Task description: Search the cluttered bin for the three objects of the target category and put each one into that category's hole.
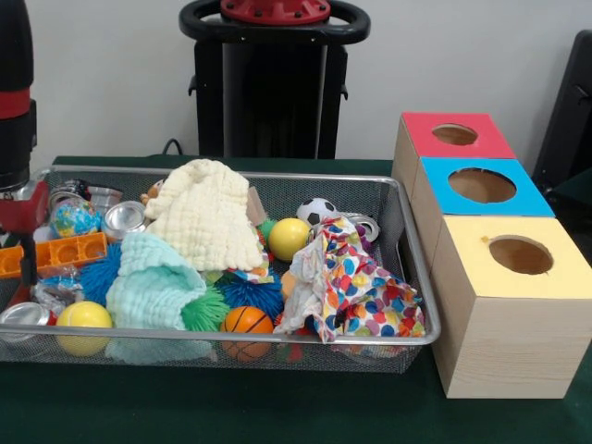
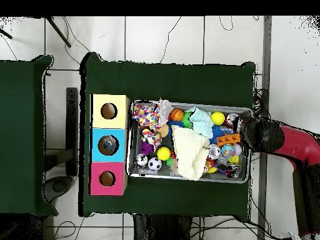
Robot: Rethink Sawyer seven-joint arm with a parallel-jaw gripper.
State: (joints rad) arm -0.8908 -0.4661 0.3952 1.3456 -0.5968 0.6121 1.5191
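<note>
Three boxes stand in a row right of the wire-mesh bin point(image 1: 407, 264), but the arm is at the bin's left end. In the front view the gripper point(image 1: 26, 242) reaches down over that end; whether its fingers are wide or narrow cannot be told. Just below it, a crinkly blue-and-clear packet point(image 1: 55, 289) lies against the left wall, near an orange block point(image 1: 57, 252) and a yellow ball point(image 1: 84, 315). Toward the middle sit a mint cloth point(image 1: 153, 282), a cream cloth point(image 1: 205, 213) and an orange basketball point(image 1: 246, 321). A dotted cloth point(image 1: 356, 287) fills the right end. Beyond the bin come the yellow-topped box point(image 1: 518, 310) nearest, the blue-topped box point(image 1: 481, 188), then the red-topped box point(image 1: 453, 137) farthest, each with a round hole.
</note>
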